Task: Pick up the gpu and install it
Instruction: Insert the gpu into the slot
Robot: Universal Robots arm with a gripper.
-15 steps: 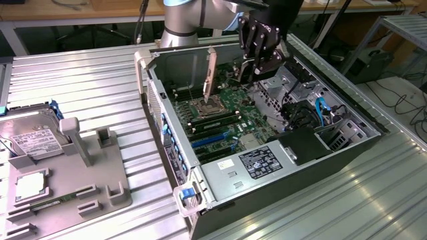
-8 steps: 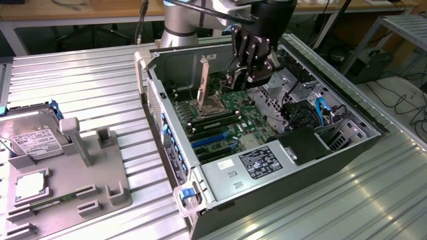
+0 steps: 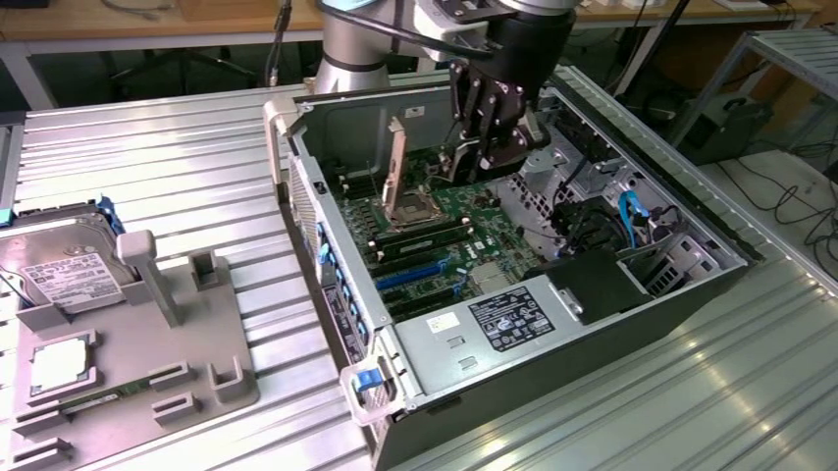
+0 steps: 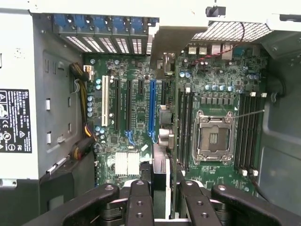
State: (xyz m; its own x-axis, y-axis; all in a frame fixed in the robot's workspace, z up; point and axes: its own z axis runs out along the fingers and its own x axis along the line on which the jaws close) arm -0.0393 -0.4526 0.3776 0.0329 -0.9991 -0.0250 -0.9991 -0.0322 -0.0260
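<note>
Grasps the gpu point(image 4: 160, 169) with the gripper point(image 3: 477, 157), fingers point(image 4: 139, 202) clamped on both flat faces so that the card stands edge-on. Hangs inside the open case point(image 3: 524, 392), above the motherboard point(image 4: 136, 108) that lines the case's floor. Holds the card lengthwise along the case, far end toward the case's slotted rear wall, over the strip between the blue slot point(image 4: 152, 108) and the open CPU socket point(image 4: 214, 136). Cannot tell whether the lower edge meets any slot. In the case's corner, beside the motherboard: a power supply point(image 3: 504, 319) with a black label. Outside the case, toward the exterior view's left, on the ribbed metal tabletop point(image 3: 171, 167): a grey fixture point(image 3: 157, 334) with a hard drive point(image 3: 59, 270) propped at its far end.
</note>
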